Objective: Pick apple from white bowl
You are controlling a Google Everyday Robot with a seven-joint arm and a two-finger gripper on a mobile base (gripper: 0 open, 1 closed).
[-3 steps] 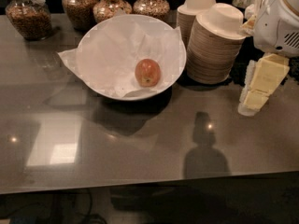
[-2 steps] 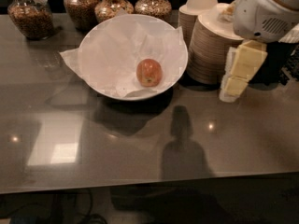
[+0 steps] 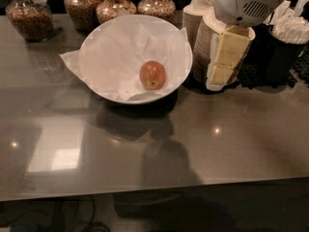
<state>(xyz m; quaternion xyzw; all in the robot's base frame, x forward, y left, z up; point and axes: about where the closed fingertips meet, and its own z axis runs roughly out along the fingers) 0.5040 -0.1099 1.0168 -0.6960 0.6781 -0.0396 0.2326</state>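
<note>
The apple (image 3: pixel 152 75) is small, round and reddish-orange with a yellowish patch. It lies on crumpled white paper inside the large white bowl (image 3: pixel 104 35), right of the bowl's middle. The bowl stands on the grey counter (image 3: pixel 231 134). My gripper (image 3: pixel 217 79), cream-coloured under a white wrist housing (image 3: pixel 241 4), hangs to the right of the bowl, in front of the stacked paper bowls. It is above the counter, apart from the apple and holds nothing that I can see.
Stacks of beige paper bowls (image 3: pixel 199 37) stand right behind the gripper. Several glass jars of grain (image 3: pixel 34 16) line the back edge. A dark holder with white items (image 3: pixel 289 30) is at the far right. The counter's front edge (image 3: pixel 154 190) runs across the bottom.
My gripper has moved left, from the far right toward the bowl's right rim. The apple and bowl have not shifted on the counter.
</note>
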